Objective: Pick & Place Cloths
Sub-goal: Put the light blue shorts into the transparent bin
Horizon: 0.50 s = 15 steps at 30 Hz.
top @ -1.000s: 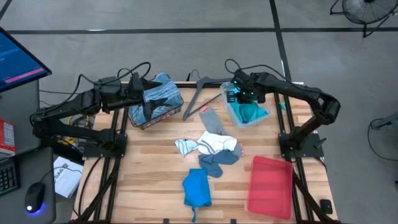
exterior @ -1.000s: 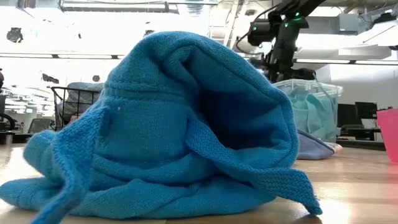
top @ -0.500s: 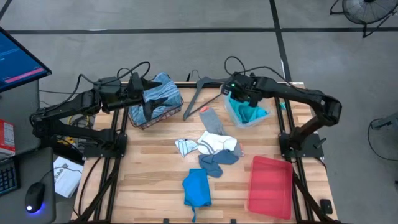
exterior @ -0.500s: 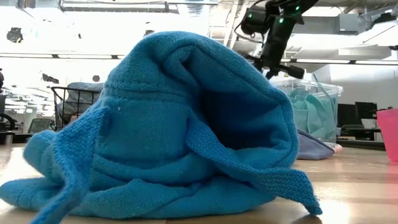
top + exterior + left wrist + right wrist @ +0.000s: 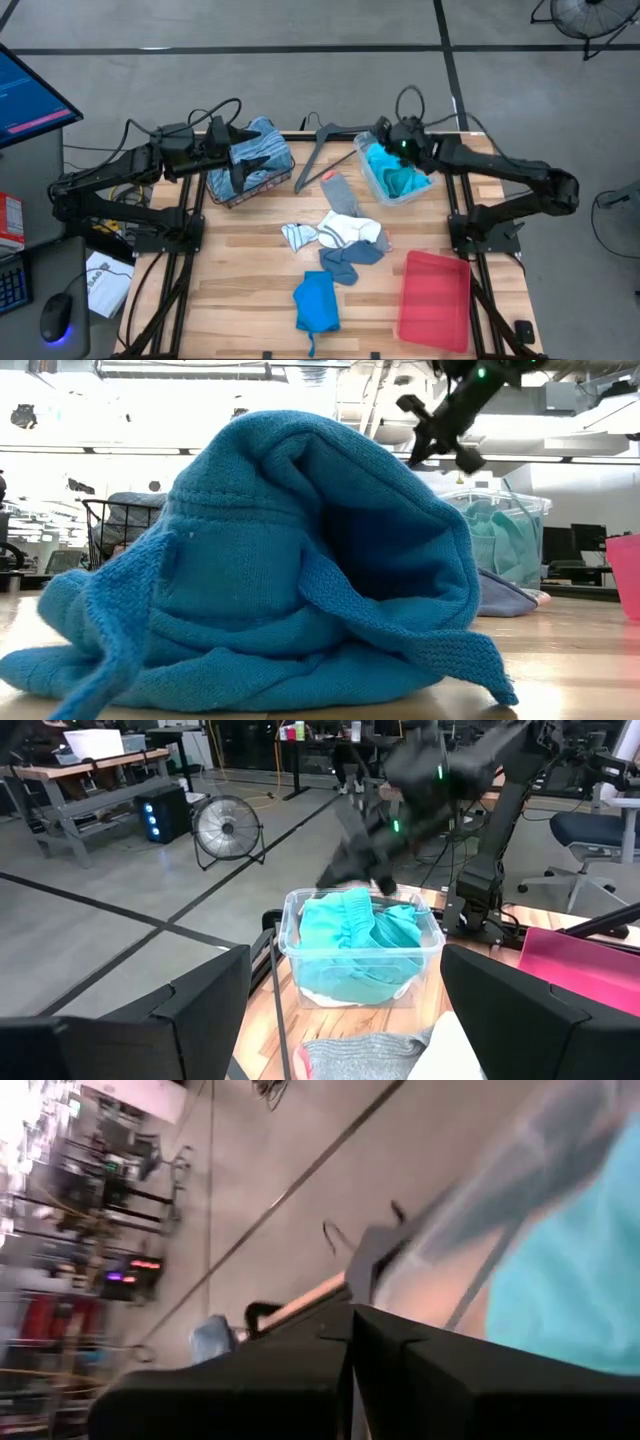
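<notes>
High view: right gripper [image 5: 385,134], upper centre-right, has lifted off the clear bin [image 5: 398,182], pinched shut, empty; turquoise cloth [image 5: 397,176] stays inside. I call that drop done.

Low view: it hangs above the bin.

Left gripper [image 5: 237,152] spread wide over the basket [image 5: 252,160], upper left.

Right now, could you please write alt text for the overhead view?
Cloths lie scattered on a wooden table between two arms; the right gripper, shut, hangs over a clear bin of turquoise cloth, the left gripper by a basket.

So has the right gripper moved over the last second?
Yes. The right gripper, shut, has swung from above the clear bin toward its far edge, nearer the grey hanger.
</notes>
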Each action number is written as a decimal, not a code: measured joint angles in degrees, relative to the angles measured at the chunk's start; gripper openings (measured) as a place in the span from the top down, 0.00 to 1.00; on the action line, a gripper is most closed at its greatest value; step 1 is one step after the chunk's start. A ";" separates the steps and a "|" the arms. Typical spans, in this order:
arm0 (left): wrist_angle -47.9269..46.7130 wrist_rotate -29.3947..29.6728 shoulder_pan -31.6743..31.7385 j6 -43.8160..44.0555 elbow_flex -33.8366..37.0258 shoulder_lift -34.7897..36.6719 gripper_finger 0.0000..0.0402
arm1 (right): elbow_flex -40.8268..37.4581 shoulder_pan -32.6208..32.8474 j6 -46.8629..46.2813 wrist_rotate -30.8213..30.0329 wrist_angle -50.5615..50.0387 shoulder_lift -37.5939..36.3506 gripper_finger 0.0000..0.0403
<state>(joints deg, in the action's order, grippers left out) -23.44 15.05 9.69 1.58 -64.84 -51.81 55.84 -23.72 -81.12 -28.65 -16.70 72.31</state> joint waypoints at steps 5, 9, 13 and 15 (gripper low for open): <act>0.38 0.00 0.01 0.20 0.00 0.00 0.23 | -12.68 -0.68 -6.67 0.22 15.28 0.09 1.00; 0.66 0.79 0.00 0.68 0.00 0.00 0.23 | -20.02 -2.73 -11.95 -0.04 18.47 0.12 1.00; 0.87 1.34 0.02 0.73 0.00 0.00 0.23 | -23.95 -5.92 -14.04 -0.25 19.11 0.09 1.00; 0.87 1.61 0.02 0.81 0.00 0.00 0.23 | -25.03 -7.13 -13.27 0.49 19.04 0.29 1.00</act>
<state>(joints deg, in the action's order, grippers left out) -22.57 16.66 9.72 2.39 -64.84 -51.81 30.81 -30.85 -94.39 -28.16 2.33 72.60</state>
